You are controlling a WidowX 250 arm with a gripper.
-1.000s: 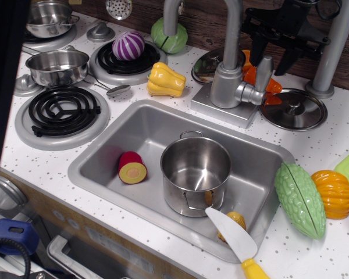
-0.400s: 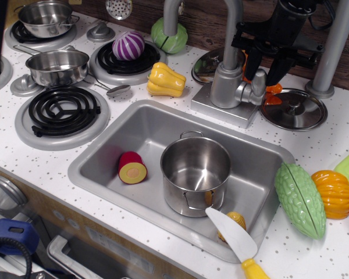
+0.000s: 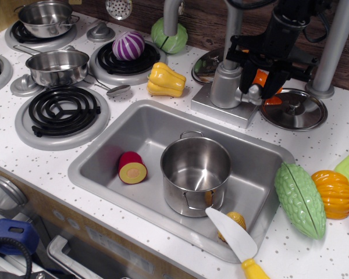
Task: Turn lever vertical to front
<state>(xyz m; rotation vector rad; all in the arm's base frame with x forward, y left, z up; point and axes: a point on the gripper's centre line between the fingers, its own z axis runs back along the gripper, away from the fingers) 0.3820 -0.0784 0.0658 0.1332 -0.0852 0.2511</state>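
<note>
The silver-grey lever (image 3: 254,92) sits on the right side of the cylindrical tap body (image 3: 224,84), behind the sink. Only its rounded low end shows, below the fingers; I cannot tell its exact angle. My black gripper (image 3: 257,81) comes down from the upper right and hangs over the lever. Its two fingers (image 3: 243,71) stand apart on either side of the lever, with an orange toy (image 3: 259,76) showing between them. The jaws look open, not clamped on the handle.
The sink (image 3: 134,125) holds a steel pot (image 3: 196,174), a cut red fruit (image 3: 132,168) and a knife (image 3: 235,235). A pot lid (image 3: 295,109) and a thick grey pole (image 3: 333,43) stand right of the tap. A yellow pepper (image 3: 166,80) lies to its left, and a curved spout (image 3: 172,14) behind.
The gripper has come down and to the left onto the lever. The lever stood upright a second ago; it has swung down and forward, and now only its low end shows.
</note>
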